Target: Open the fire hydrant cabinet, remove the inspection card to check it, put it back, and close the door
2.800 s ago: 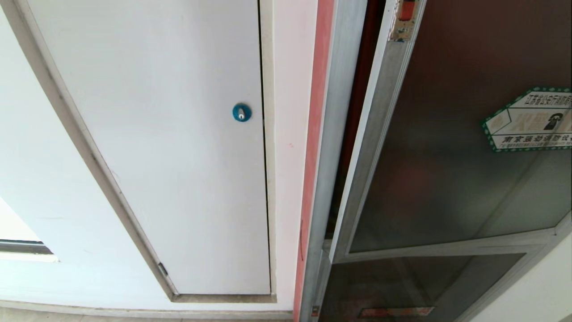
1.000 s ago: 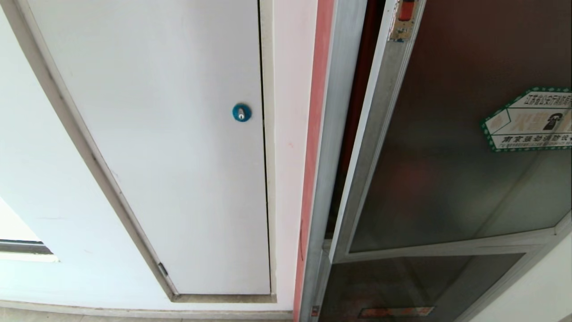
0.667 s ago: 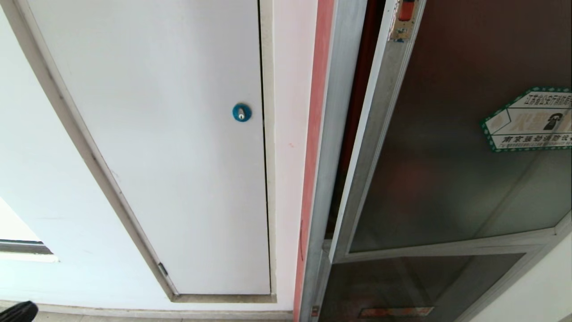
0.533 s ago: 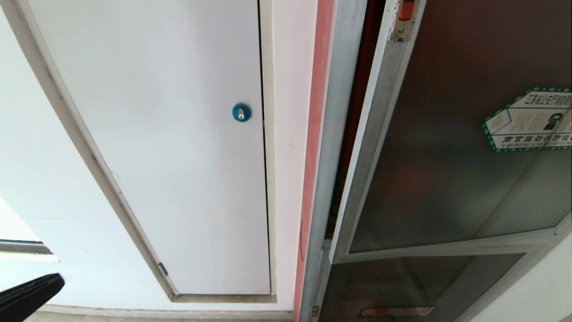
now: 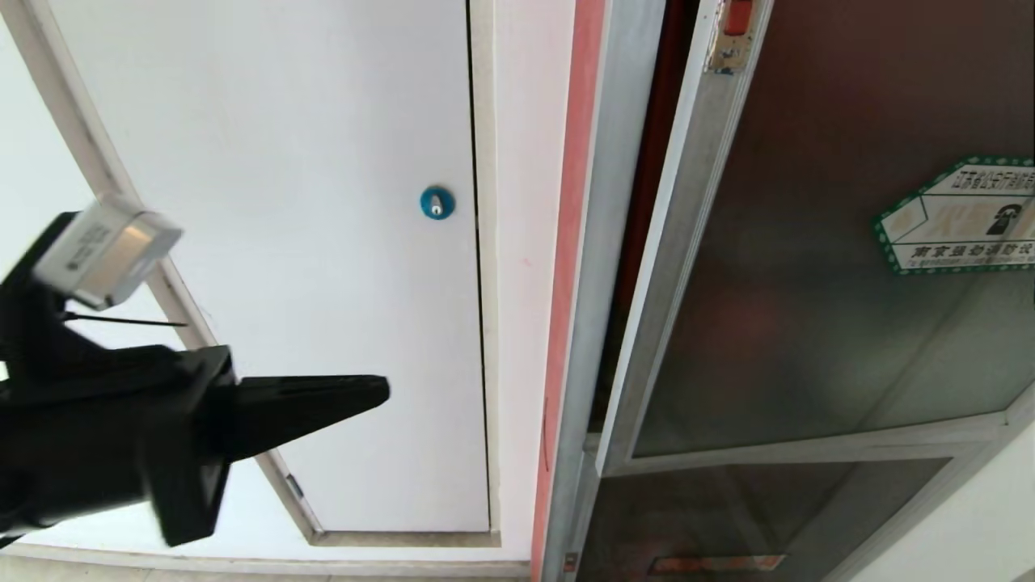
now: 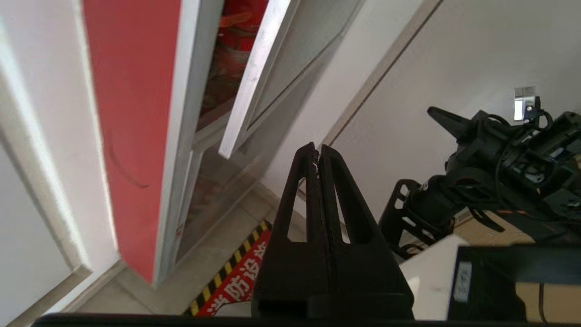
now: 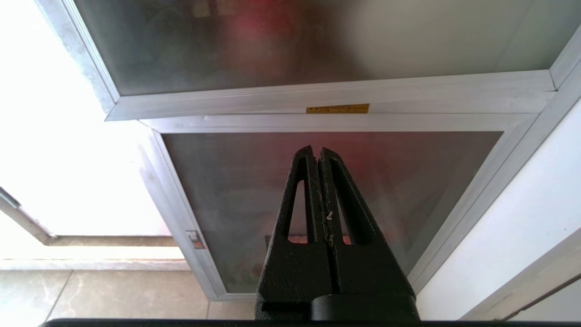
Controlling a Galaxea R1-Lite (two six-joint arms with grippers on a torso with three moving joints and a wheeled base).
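A: Where does the door stand?

B: The large dark tinted glass door in its silver aluminium frame [image 5: 817, 267] is ajar. Its free edge stands a little off the silver-framed fire hydrant cabinet [image 5: 610, 242], and the gap shows a strip of red interior. A small red latch [image 5: 737, 18] sits at the top of that edge, and a green-bordered white hexagonal sticker [image 5: 958, 217] is further across the glass.

A: And the inspection card?

B: I can't see it. I judge it to be inside, behind the door.

A: What are the arms doing?

B: The black left end effector [image 5: 376, 390] is clenched with nothing in it. It is well to the left of the door, in front of the plain white panel door with the blue round lock [image 5: 437, 202], and points toward the gap. The black right end effector [image 7: 317, 152] is also clenched and empty. It is low, facing the smaller lower glass door [image 7: 327, 190] beneath the main door.

A: What could go wrong?

B: The gap is narrow, and the frame edge is smooth, hard metal. If the tapered tip comes in too shallow, it may skate off the edge and push the door shut. If it drives too deep, it could knock whatever is inside. The glass is slick and rigid, so pressing on the pane gives no purchase. Hooking behind the frame looks safer.
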